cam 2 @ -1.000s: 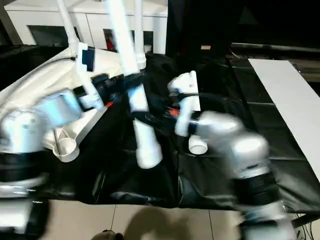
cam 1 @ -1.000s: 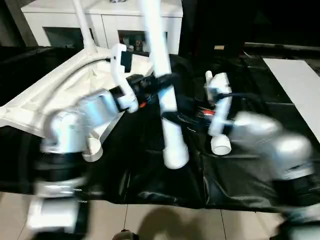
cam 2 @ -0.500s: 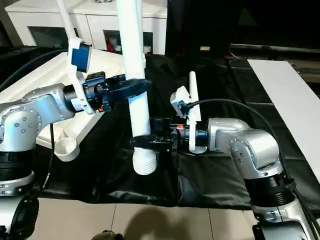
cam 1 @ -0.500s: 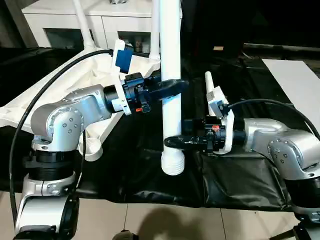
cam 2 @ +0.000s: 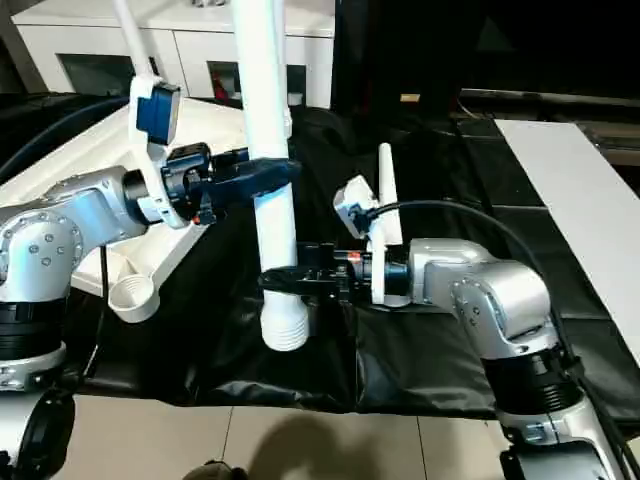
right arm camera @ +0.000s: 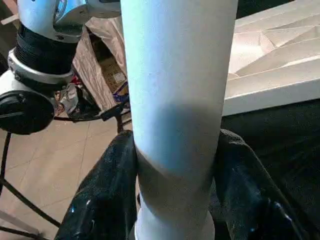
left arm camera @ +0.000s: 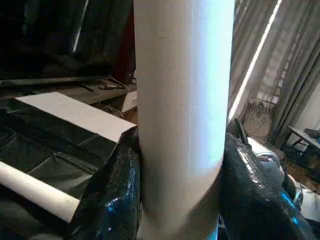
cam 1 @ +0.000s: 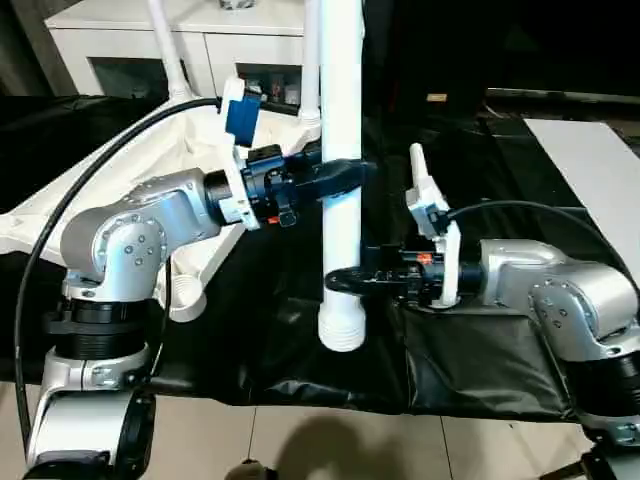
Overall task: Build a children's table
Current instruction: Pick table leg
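Observation:
A long white tube leg (cam 1: 340, 120) stands upright in the air over the black sheet, its ribbed end (cam 1: 342, 330) pointing down. My left gripper (cam 1: 345, 172) is shut on its middle, with black fingers (left arm camera: 112, 190) pressed to both sides. Lower down, my right gripper (cam 1: 346, 280) clasps the same leg just above the ribbed end, its fingers (right arm camera: 107, 195) touching the tube on both sides. The white tabletop (cam 1: 110, 180) lies underside up at the left, with an open round socket (cam 1: 185, 300) at its near corner. Two other legs (cam 1: 165, 50) rise from its far corners.
A white cabinet with glass doors (cam 1: 210, 45) stands behind the tabletop. A flat white board (cam 1: 600, 170) lies at the right on the black sheet (cam 1: 480, 350). Another white tube (left arm camera: 35, 192) lies on the sheet. Tiled floor shows along the near edge.
The tilted leg has come upright. My right gripper's jaws have closed in on its lower part. The left grip on the leg is unchanged.

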Tool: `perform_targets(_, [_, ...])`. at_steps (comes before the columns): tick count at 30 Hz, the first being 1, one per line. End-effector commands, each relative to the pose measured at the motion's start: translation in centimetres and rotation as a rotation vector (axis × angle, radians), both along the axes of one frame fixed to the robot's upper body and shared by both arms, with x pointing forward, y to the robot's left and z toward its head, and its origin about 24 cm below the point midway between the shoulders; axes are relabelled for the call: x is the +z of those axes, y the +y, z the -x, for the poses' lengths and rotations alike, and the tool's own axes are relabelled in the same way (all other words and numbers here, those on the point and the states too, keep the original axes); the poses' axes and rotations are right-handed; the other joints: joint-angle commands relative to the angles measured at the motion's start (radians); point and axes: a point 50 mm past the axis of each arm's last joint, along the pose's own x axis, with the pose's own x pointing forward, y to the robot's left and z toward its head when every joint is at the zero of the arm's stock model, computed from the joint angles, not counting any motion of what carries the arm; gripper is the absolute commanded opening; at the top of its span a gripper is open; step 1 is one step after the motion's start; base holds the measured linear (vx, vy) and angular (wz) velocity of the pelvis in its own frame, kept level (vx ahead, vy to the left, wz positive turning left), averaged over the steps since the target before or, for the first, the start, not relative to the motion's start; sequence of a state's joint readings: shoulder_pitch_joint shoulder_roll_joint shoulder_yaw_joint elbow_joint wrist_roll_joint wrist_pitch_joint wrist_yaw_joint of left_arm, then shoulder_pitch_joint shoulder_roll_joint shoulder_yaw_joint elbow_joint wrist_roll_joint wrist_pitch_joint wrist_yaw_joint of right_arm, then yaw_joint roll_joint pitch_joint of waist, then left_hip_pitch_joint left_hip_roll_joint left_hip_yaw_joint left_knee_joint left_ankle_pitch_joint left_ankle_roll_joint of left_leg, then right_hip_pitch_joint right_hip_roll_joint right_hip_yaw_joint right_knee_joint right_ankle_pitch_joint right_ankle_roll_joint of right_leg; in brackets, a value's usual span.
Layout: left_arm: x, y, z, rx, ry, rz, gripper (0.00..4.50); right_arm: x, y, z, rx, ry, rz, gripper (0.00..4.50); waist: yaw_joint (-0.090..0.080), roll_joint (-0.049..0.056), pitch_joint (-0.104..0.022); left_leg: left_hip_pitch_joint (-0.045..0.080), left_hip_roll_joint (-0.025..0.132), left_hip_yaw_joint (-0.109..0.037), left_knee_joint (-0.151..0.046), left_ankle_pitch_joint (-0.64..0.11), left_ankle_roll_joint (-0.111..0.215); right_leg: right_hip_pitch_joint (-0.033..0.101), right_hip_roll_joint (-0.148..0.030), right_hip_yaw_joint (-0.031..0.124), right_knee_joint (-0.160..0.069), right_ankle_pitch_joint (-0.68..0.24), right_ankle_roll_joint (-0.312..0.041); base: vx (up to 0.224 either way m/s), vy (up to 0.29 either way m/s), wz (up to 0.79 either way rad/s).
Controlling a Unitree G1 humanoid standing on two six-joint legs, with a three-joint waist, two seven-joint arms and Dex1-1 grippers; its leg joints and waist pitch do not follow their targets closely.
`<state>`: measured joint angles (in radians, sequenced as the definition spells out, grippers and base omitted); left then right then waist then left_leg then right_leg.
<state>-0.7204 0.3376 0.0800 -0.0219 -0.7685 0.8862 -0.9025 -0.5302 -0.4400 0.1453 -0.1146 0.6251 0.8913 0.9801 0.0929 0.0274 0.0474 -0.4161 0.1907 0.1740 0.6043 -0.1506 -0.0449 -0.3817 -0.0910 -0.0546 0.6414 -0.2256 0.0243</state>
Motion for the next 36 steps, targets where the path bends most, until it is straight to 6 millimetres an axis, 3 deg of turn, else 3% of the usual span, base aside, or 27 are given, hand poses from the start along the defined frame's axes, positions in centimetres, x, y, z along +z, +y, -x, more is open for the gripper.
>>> perform_targets(1, [0.6, -0.2, -0.2, 0.003, -0.025, -0.007, 1.79, 0.3, 0.2, -0.1, -0.019, -0.027, -0.009, 1.84, 0.003, -0.005, -0.071, 0.039, 0.027, -0.005, -0.066, -0.156, -0.022, 0.037, -0.041, 0.033, -0.068, -0.026, -0.244, 0.000, 0.000, 0.00])
perform_targets(4, [0.4, -0.1, -0.6, 0.042, -0.017, -0.004, 1.79, 0.4, 0.5, -0.4, -0.054, -0.052, -0.022, 1.83, 0.003, -0.006, -0.071, 0.038, 0.027, -0.005, -0.067, -0.161, -0.027, 0.037, -0.043, 0.034, -0.069, -0.035, -0.240, 0.000, 0.000, 0.00])
perform_targets(6, [0.3, -0.1, -2.0, 0.177, 0.037, 0.022, 2.35, 0.6, 0.7, -1.0, -0.121, -0.096, -0.021, 1.82, 0.002, -0.003, -0.071, 0.040, 0.028, -0.004, -0.066, -0.167, -0.035, 0.034, -0.043, 0.035, -0.068, -0.029, -0.243, 0.000, 0.000, 0.00])
perform_targets(8, [0.4, 0.2, -2.7, 0.256, 0.083, 0.061, 2.48, 0.6, 0.9, -1.4, -0.177, -0.134, -0.002, 1.81, 0.004, -0.007, -0.071, 0.039, 0.027, -0.005, -0.066, -0.168, -0.045, 0.035, -0.043, 0.034, -0.068, -0.029, -0.242, 0.000, 0.000, 0.00])
perform_targets(12, [-0.2, -0.2, -2.9, 0.390, 0.041, -0.037, 2.83, 0.6, 1.4, -2.3, -0.298, -0.225, 0.046, 1.81, 0.000, -0.008, -0.072, 0.035, 0.027, -0.008, -0.068, -0.157, -0.049, 0.040, -0.043, 0.034, -0.071, -0.029, -0.209, 0.000, 0.000, 0.00])
perform_targets(14, [-1.2, -0.7, -3.3, 0.545, 0.031, -0.127, 2.88, 0.5, 2.0, -2.9, -0.384, -0.248, 0.085, 1.81, -0.001, -0.007, -0.072, 0.034, 0.027, -0.008, -0.068, -0.148, -0.044, 0.040, -0.041, 0.035, -0.070, -0.017, -0.202, 0.000, 0.000, 0.00])
perform_targets(18, [-1.6, -1.3, -2.9, 0.565, 0.037, -0.111, 3.25, 0.4, 2.4, -3.2, -0.439, -0.238, 0.088, 1.81, -0.001, -0.007, -0.074, 0.034, 0.025, -0.007, -0.065, -0.142, -0.035, 0.040, -0.042, 0.035, -0.071, -0.008, -0.203, 0.000, 0.000, 0.00])
perform_targets(21, [-1.6, -1.5, -2.8, 0.595, 0.056, -0.095, 3.25, 0.2, 2.8, -3.3, -0.448, -0.255, 0.107, 1.81, -0.001, -0.008, -0.072, 0.035, 0.027, -0.008, -0.067, -0.152, -0.040, 0.037, -0.040, 0.035, -0.071, -0.010, -0.200, 0.000, 0.000, 0.00])
perform_targets(22, [-1.6, -1.6, -2.8, 0.595, 0.060, -0.090, 2.97, 0.1, 3.0, -3.3, -0.449, -0.257, 0.108, 1.81, -0.001, -0.007, -0.071, 0.036, 0.027, -0.007, -0.068, -0.163, -0.042, 0.036, -0.040, 0.035, -0.073, -0.024, -0.197, 0.000, 0.000, 0.00])
perform_targets(25, [-1.6, -1.8, -2.7, 0.595, 0.058, -0.086, 2.87, 0.1, 3.3, -3.3, -0.453, -0.263, 0.111, 1.81, -0.002, -0.007, -0.070, 0.036, 0.027, -0.008, -0.070, -0.176, -0.046, 0.034, -0.039, 0.035, -0.075, -0.041, -0.191, 0.000, 0.000, 0.00])
perform_targets(27, [-1.5, -1.6, -2.8, 0.614, 0.065, -0.079, 2.49, 0.1, 3.3, -3.5, -0.458, -0.268, 0.115, 1.81, -0.002, -0.007, -0.070, 0.035, 0.026, -0.008, -0.069, -0.175, -0.047, 0.036, -0.040, 0.035, -0.075, -0.039, -0.189, 0.000, 0.000, 0.00])
perform_targets(36, [-1.3, -1.2, -2.9, 0.610, 0.100, -0.052, 1.85, 0.3, 3.1, -3.9, -0.502, -0.300, 0.129, 1.81, -0.004, -0.005, -0.070, 0.035, 0.025, -0.008, -0.069, -0.173, -0.049, 0.035, -0.038, 0.035, -0.073, -0.023, -0.187, 0.000, 0.000, 0.00])
